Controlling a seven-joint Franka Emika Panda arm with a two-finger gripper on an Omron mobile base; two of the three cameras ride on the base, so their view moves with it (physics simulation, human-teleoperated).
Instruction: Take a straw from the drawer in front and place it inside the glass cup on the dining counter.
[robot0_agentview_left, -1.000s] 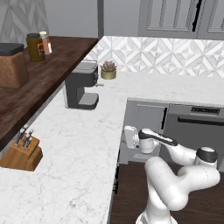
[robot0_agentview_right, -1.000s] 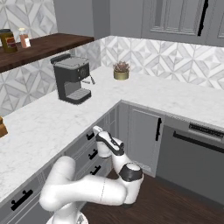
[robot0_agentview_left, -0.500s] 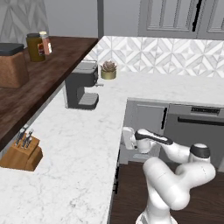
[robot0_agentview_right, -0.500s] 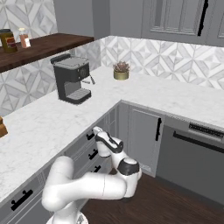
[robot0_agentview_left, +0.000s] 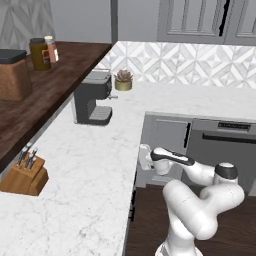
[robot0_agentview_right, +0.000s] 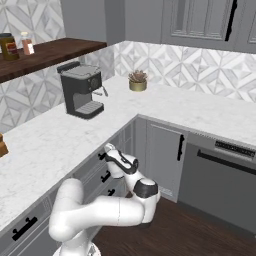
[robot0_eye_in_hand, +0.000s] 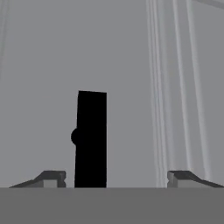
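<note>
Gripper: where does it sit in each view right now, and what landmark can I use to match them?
Left base view: gripper near centre, at the counter's front edge.
Right base view: gripper left of centre, against the grey drawer fronts.
Hand view: fingers at the bottom, open, black bar handle between them.
Shared landmark: the coffee machine, in both base views.

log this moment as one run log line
phase: reaching for drawer handle | fingers: apart, nothing held | black bar handle: between the fingers, not gripped | drawer front: closed
</note>
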